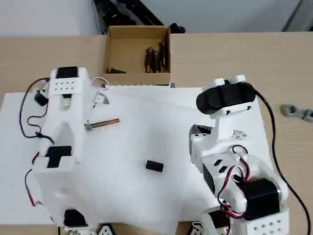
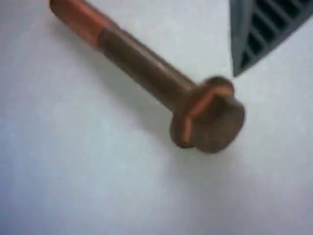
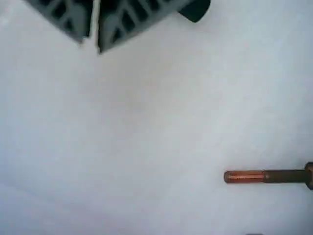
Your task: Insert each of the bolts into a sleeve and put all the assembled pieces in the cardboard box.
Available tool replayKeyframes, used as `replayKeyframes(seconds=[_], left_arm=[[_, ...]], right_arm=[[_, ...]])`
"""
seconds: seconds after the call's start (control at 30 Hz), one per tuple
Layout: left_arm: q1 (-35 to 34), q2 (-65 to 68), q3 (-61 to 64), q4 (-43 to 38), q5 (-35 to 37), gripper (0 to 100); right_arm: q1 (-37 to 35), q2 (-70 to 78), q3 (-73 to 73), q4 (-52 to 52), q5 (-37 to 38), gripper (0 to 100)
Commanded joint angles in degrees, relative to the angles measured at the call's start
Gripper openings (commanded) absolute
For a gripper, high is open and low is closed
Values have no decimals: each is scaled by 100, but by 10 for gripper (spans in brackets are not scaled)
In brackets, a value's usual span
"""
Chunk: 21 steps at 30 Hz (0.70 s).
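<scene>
A copper bolt (image 1: 103, 123) lies loose on the white sheet, seen close up as the bolt (image 2: 161, 83) in the left wrist view and farther off as the bolt (image 3: 266, 175) in the right wrist view. My left gripper (image 1: 94, 112) is open over its head end, with one dark finger (image 2: 259, 34) beside the head. A black sleeve (image 1: 154, 166) lies mid-sheet, also the sleeve (image 3: 195, 10). My right gripper (image 3: 95, 34) is shut on nothing, at the sheet's right (image 1: 195, 131). The cardboard box (image 1: 113, 49) at the back holds three bolt pieces (image 1: 156, 58).
The white sheet (image 1: 146, 142) covers most of the wooden table. A metal tool (image 1: 296, 111) lies on the bare wood at the far right. Dark equipment stands behind the box. Cables hang along both arms.
</scene>
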Motion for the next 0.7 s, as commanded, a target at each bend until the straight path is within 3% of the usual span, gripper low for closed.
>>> replayKeyframes(seconds=[0.0,0.47,0.67], left_arm=[[-9,-44,136,-158,35,357],[-176,-53,1323,-1363,35,354],[-176,-53,1349,-1301,26,177]], right_arm=[[4,-48,-26,-84,-9,5],[4,-48,-53,-66,-35,5],[4,-57,-53,-66,-35,5]])
